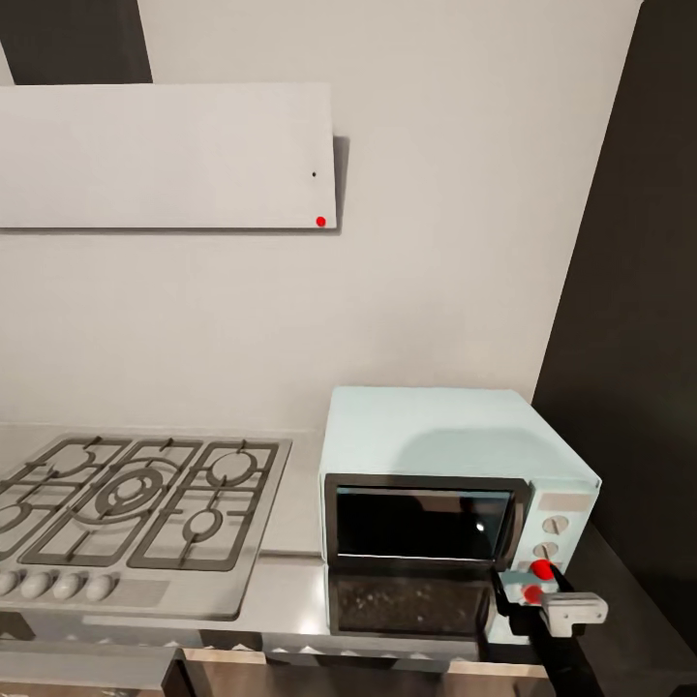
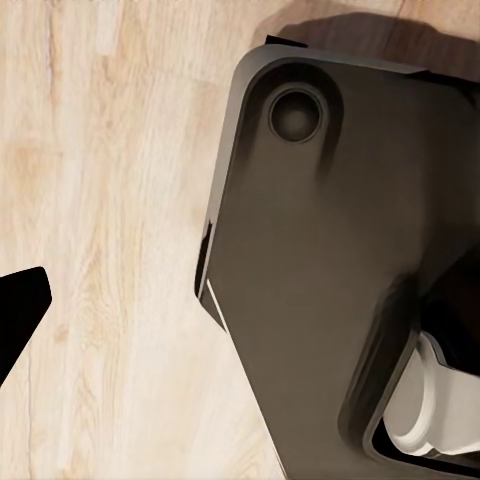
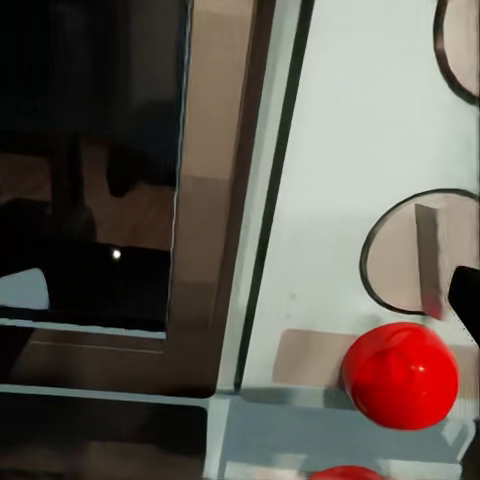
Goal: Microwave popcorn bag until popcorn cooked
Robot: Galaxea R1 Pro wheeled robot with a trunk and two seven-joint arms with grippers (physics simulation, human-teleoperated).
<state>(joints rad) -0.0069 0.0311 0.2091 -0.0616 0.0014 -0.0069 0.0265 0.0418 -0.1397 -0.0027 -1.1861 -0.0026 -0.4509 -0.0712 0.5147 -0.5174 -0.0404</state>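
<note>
From the head, the microwave (image 1: 455,484) sits on the countertop (image 1: 290,590), next to the hob (image 1: 136,503). Its dark door is closed. The right gripper (image 1: 528,586) is right at the bottom corner of the knob panel, beside a red button (image 1: 542,569). You cannot tell if its fingers are apart or together. A long white hood (image 1: 165,155) with a small red dot hangs on the wall above.

From the left wrist, there is a pale wood floor (image 2: 100,200) and the robot's dark base (image 2: 330,250). One black fingertip (image 2: 20,305) of the left gripper pokes in at the edge. You cannot tell if that gripper is apart or together.

From the right wrist, the camera is very close to the microwave (image 3: 330,150). The dark glass door (image 3: 90,160) is on one side and the pale panel on the other. A round knob (image 3: 425,250) sits just by a shiny red button (image 3: 400,375). A black fingertip (image 3: 466,295) is at the knob's edge.
</note>
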